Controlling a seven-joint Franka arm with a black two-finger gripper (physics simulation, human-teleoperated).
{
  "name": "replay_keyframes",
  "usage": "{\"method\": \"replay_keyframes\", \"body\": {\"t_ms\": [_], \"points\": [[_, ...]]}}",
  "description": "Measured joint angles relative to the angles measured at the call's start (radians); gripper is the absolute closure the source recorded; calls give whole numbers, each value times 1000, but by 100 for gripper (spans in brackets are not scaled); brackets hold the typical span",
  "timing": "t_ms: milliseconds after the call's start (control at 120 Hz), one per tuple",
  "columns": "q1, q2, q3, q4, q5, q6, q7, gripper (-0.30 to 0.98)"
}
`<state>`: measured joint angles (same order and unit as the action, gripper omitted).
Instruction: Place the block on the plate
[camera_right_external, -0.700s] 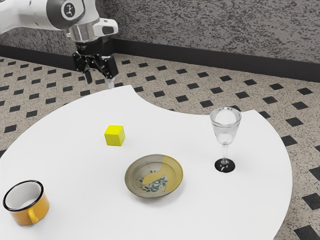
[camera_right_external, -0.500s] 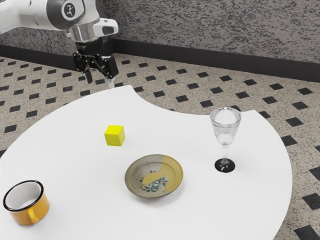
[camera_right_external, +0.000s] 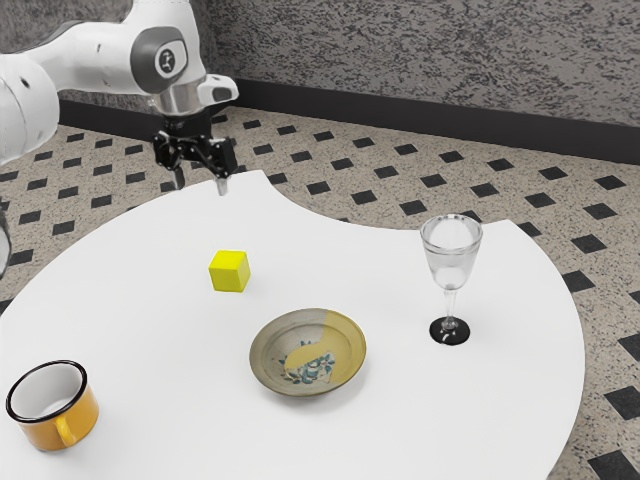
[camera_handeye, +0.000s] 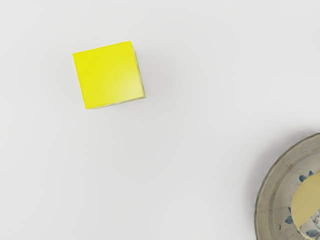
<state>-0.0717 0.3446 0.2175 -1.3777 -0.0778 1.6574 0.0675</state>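
One yellow block (camera_right_external: 229, 271) sat on the white table (camera_right_external: 150, 330). In the exterior view, it lay between ten and eleven o'clock from the plate (camera_right_external: 262, 338), not touching it. The gripper (camera_right_external: 200, 183) hung near eleven o'clock from the block, its fingers (camera_right_external: 222, 186) spread, nothing between them. A wineglass (camera_right_external: 451, 252) stood near three o'clock from the plate.

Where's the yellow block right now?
In the exterior view, the yellow block sits on the white table, just beside the plate, toward the view's left, with the gripper beyond it.
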Motion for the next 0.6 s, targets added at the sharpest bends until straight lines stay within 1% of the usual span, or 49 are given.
{"method": "replay_keyframes", "body": {"t_ms": [33, 92, 158, 275, 467, 600], "points": [[1, 35, 11, 20, -6, 7, -1, 0], [2, 90, 45, 34, -41, 24, -3, 0], [3, 143, 61, 39, -65, 58, -3, 0], [12, 214, 67, 42, -89, 137, -3, 0], [41, 316, 68, 72, -106, 258, 3, 0], [42, 377, 68, 82, -140, 312, 6, 0]]}}
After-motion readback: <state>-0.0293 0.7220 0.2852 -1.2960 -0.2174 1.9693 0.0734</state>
